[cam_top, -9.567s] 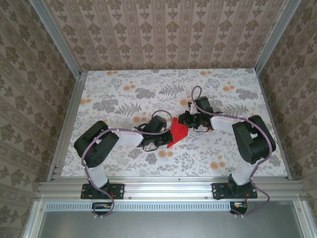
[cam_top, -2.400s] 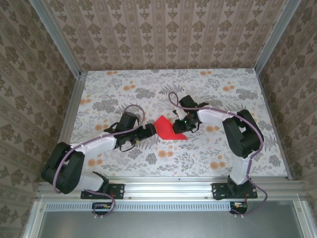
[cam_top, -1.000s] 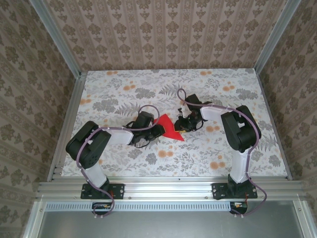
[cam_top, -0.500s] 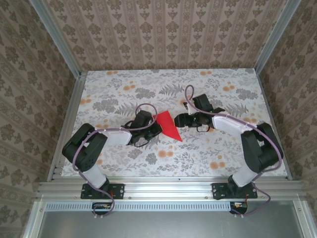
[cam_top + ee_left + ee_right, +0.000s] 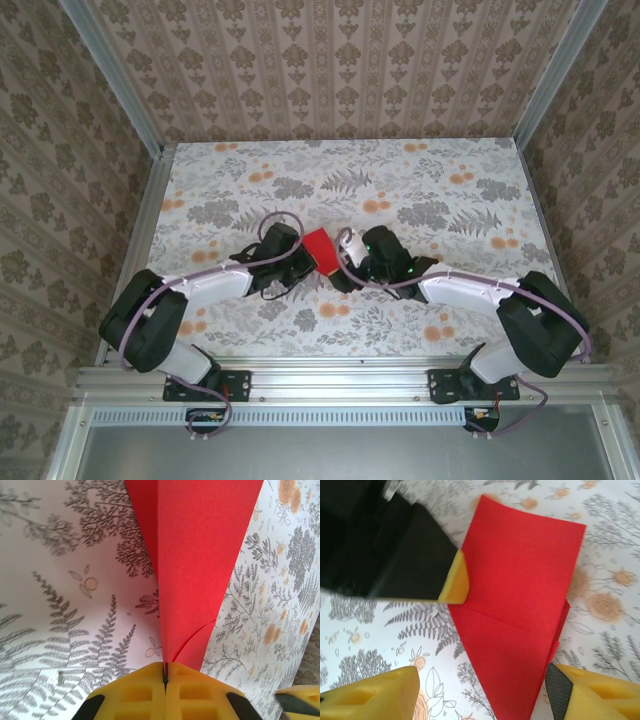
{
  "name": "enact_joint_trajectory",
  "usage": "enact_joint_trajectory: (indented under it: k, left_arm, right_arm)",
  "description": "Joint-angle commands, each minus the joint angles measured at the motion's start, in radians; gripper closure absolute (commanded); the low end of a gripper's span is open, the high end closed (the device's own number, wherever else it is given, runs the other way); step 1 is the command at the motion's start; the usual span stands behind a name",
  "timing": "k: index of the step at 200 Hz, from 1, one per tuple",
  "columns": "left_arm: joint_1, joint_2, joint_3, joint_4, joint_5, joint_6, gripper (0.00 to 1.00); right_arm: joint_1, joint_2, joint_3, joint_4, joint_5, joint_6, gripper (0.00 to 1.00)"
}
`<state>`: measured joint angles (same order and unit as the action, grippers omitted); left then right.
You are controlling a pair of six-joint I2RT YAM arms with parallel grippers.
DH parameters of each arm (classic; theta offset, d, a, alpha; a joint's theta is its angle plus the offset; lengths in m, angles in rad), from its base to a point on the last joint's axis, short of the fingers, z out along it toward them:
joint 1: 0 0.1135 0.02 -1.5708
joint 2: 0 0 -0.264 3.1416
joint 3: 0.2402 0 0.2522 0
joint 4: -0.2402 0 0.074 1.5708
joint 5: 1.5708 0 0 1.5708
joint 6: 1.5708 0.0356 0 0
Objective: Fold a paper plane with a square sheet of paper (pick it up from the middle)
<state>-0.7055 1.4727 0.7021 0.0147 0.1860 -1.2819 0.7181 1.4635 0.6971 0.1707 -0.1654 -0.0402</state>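
Paper (image 5: 200,555), tip hidden in left jaws

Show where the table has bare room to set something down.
Bare: the far half of the table along the back wall. Crowded: the centre, where the left gripper and right gripper meet at the red paper.
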Motion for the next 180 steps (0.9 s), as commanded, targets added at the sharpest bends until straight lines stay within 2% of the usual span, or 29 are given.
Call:
enact_joint_trajectory:
  k: [1, 66, 135, 180]
  left_arm:
    - [0.01, -0.039, -0.012, -0.091, -0.006, -0.065, 0.97]
    - [0.024, -0.047, 0.003, -0.134, 0.024, -0.09, 0.98]
    - [0.034, -0.047, 0.01, -0.152, 0.041, -0.099, 0.99]
    - [0.042, -0.048, 0.011, -0.155, 0.045, -0.097, 1.0]
  right_arm:
    - [0.035, 0.045, -0.039, 0.177, 0.029, -0.151, 0.31]
    - [0.102, 0.216, -0.08, 0.385, 0.107, -0.241, 0.37]
    - [0.108, 0.322, -0.065, 0.482, 0.134, -0.272, 0.52]
    - [0.11, 0.33, -0.08, 0.498, 0.11, -0.262, 0.73]
